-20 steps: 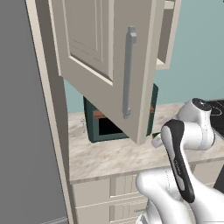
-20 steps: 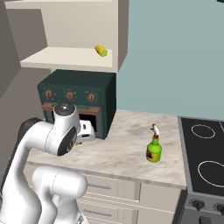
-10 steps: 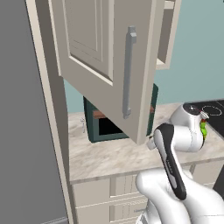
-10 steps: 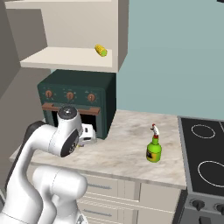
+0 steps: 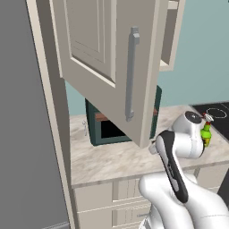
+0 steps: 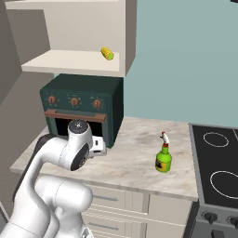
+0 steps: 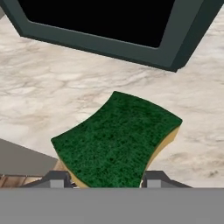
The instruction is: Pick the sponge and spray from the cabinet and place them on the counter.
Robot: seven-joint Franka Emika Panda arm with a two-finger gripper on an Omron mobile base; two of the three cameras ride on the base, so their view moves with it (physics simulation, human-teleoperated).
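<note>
Both base views look forward and down from behind the arm, sharing the worktop (image 6: 135,158) and oven (image 6: 83,109). The hand view sits close above the worktop, oven at 12 o'clock.

Arm (image 5: 179,197): glossy white rounded shells, fat tubular links. Dark charcoal band runs lengthwise along the link near the elbow (image 5: 172,167). Wrist joint (image 6: 78,132) capped with a grey disc with a dark ring. Finger tips (image 7: 57,179) small, dark grey, blocky, each with a lighter grey square patch.
</note>
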